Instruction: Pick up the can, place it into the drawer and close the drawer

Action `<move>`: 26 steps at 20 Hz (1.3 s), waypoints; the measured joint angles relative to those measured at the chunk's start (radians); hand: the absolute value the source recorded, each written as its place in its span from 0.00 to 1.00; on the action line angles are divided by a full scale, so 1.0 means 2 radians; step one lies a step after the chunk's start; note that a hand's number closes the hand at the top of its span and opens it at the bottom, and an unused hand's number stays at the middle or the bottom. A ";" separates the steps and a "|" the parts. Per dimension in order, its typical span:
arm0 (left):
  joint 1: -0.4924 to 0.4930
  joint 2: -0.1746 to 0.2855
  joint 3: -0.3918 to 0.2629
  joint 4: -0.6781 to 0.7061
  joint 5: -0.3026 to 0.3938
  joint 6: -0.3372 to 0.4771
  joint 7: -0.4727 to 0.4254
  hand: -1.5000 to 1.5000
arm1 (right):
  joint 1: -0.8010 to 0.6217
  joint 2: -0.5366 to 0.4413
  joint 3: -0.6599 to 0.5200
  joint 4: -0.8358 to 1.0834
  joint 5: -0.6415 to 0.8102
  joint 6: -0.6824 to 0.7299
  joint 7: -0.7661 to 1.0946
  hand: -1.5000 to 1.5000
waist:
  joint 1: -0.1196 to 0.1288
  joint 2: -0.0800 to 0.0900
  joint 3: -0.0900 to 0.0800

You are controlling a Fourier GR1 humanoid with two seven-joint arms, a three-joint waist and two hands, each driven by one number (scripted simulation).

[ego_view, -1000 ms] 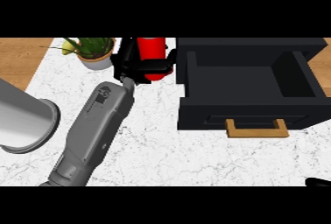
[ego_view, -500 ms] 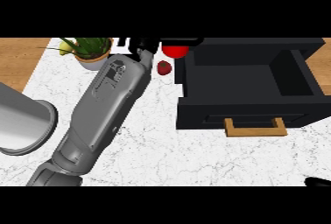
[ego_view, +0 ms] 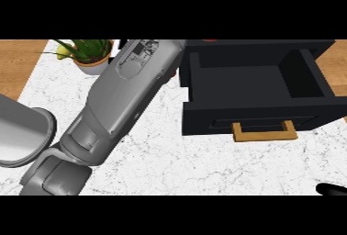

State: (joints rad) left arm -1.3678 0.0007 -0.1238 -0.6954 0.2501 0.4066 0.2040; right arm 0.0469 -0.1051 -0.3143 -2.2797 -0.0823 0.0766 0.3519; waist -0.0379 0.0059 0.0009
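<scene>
My left forearm [ego_view: 119, 101] stretches from the lower left up to the view's top edge, and its hand lies beyond that edge, unseen. Only a thin red sliver of the can [ego_view: 210, 40] shows at the top edge, just behind the drawer's back wall. The black drawer [ego_view: 196, 92] stands pulled open at the right, its inside dark and bare, with a wooden handle [ego_view: 264, 133] on its front. A small black part of my right hand [ego_view: 332, 189] shows in the lower right corner.
A potted green plant [ego_view: 88, 53] stands at the back left, close beside my left forearm. A large grey metal pot [ego_view: 20, 133] sits at the left edge. White marble counter [ego_view: 203, 170] spreads in front of the drawer.
My left arm has reached farther back and to the right. The hand and the red can it held have passed out over the top edge, near the drawer's back.
</scene>
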 measured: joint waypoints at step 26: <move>-0.121 0.000 -0.099 0.183 0.111 0.115 -0.058 0.00 | -0.059 -0.035 0.018 0.017 0.019 0.005 0.014 0.00 | -0.034 0.010 0.001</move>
State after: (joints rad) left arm -1.6092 0.0001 -0.3217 -0.3286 0.4719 0.6357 0.0876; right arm -0.0705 -0.1759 -0.2782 -2.2463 -0.0436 0.0864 0.3791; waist -0.1061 0.0261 0.0034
